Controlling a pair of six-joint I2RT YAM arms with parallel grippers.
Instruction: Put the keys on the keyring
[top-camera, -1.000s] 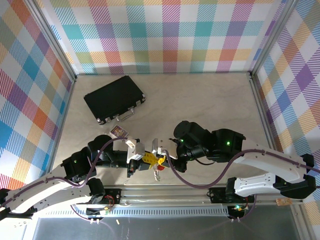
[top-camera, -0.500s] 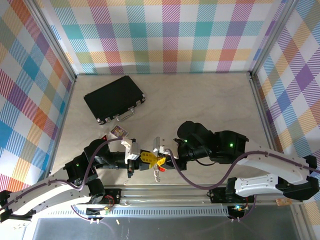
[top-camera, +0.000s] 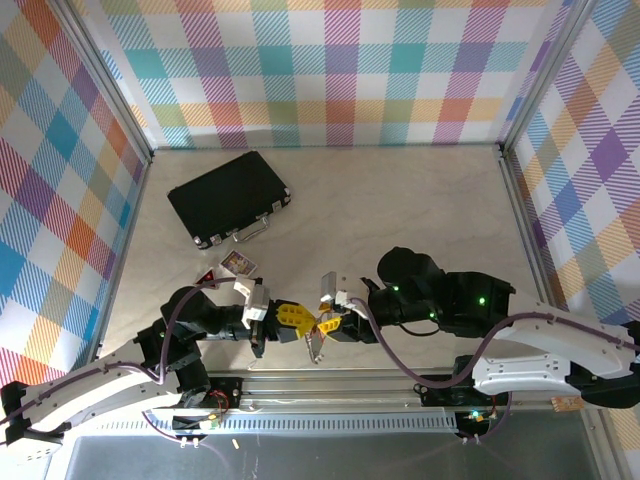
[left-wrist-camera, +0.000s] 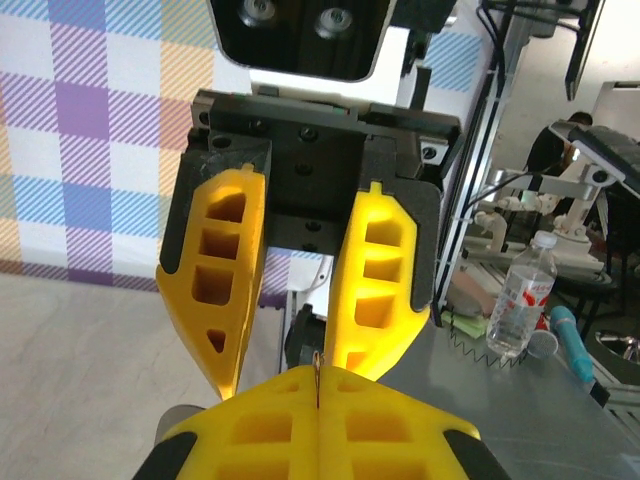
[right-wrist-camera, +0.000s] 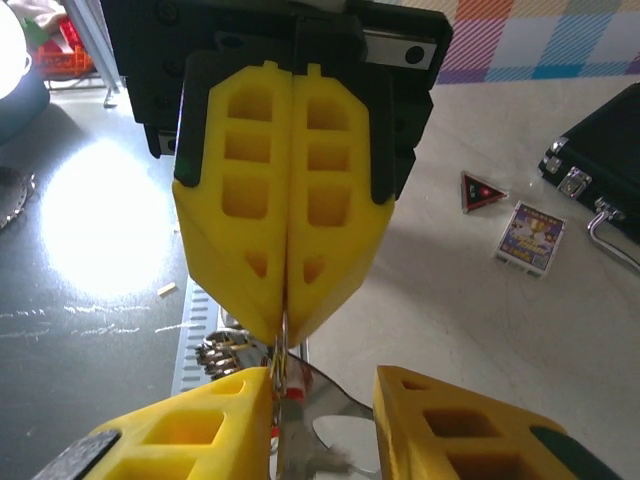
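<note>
My left gripper (top-camera: 287, 319) is shut on the keyring (right-wrist-camera: 284, 352), a thin silvery loop pinched at its fingertips (right-wrist-camera: 283, 322). From the left wrist, just a sliver of the ring (left-wrist-camera: 318, 372) shows between the closed pads. A silvery piece hangs below the ring (top-camera: 313, 346), and a small red bit of the key (right-wrist-camera: 291, 391) sits right under the loop. My right gripper (top-camera: 331, 324) faces the left one, open, its near finger (right-wrist-camera: 215, 420) beside the hanging ring with nothing clamped.
A black case (top-camera: 228, 197) with a metal handle lies at the back left. A small picture card (top-camera: 237, 263) and a red triangle (top-camera: 207, 277) lie on the table behind the left arm. The aluminium rail (top-camera: 330, 385) runs just below both grippers.
Both grippers have risen a little, the left one carrying the ring. The right arm has drawn back to the right and risen.
</note>
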